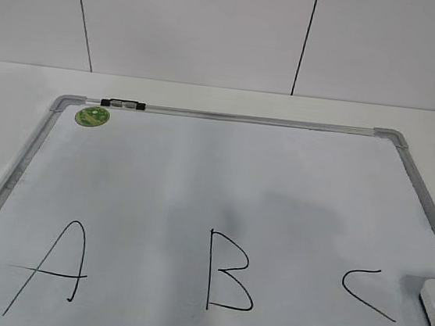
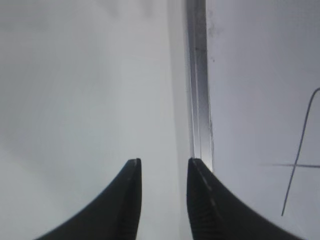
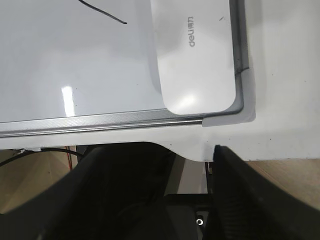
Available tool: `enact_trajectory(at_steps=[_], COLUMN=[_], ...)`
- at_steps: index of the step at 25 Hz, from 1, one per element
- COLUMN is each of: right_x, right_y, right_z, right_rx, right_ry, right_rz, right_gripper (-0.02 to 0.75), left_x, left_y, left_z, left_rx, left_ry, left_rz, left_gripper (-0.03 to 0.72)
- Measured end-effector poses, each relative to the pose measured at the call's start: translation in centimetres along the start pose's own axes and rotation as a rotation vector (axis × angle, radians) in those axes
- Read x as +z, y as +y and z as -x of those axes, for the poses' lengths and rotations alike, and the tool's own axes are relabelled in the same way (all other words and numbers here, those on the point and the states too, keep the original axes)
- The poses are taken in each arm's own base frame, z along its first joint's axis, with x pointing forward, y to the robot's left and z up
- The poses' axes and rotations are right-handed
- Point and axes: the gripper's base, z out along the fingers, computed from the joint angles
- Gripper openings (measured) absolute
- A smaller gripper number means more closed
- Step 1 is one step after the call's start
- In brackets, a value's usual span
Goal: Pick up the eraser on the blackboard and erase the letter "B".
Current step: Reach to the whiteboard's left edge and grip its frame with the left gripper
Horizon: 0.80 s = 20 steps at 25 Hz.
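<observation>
Eraser (image 3: pixel 197 55) lies flat on the blackboard (image 1: pixel 200 177), tucked into the board's near right corner, touching or just beside the grey frame on two sides; only its edge shows in the exterior view. Letter "B" (image 1: pixel 230 271) sits mid-board, between the "A" (image 1: pixel 52 266) and the "C" (image 1: pixel 368 292), well left of the eraser. Right gripper (image 3: pixel 165 165) hangs off the board's near edge, jaws spread wide, empty. Left gripper (image 2: pixel 164 172) hovers over the board's left frame rail, jaws apart with a moderate gap, empty. Judgement: eraser looks like a light, rigid plastic block with a smooth, likely slippery top. Best hold is across its two long sides, mid-length, though the frame crowds the outer side.
</observation>
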Motion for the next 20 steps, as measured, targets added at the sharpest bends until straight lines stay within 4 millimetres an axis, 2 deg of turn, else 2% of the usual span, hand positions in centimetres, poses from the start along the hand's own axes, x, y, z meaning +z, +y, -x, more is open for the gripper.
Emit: enact_trajectory(at_steps=[7,11,16,20], right_x=[0.0,0.0,0.0,0.0], right_y=[0.0,0.0,0.0,0.0], right_z=[0.0,0.0,0.0,0.0], right_rx=[0.000,0.000,0.000,0.000], right_ry=[0.000,0.000,0.000,0.000], right_rz=[0.000,0.000,0.000,0.000], right_gripper=[0.508,0.508,0.508,0.508], left_x=[4.8,6.8,8.4,9.4], left_y=[-0.5,-0.8,-1.2,-1.3], left_z=[4.5,6.2,7.4,7.6], left_rx=[0.045,0.054,0.070,0.072], left_ry=[0.024,0.049,0.069,0.092], left_rz=[0.000,-0.011,-0.041,-0.043], left_gripper=[0.238,0.237,0.235,0.235])
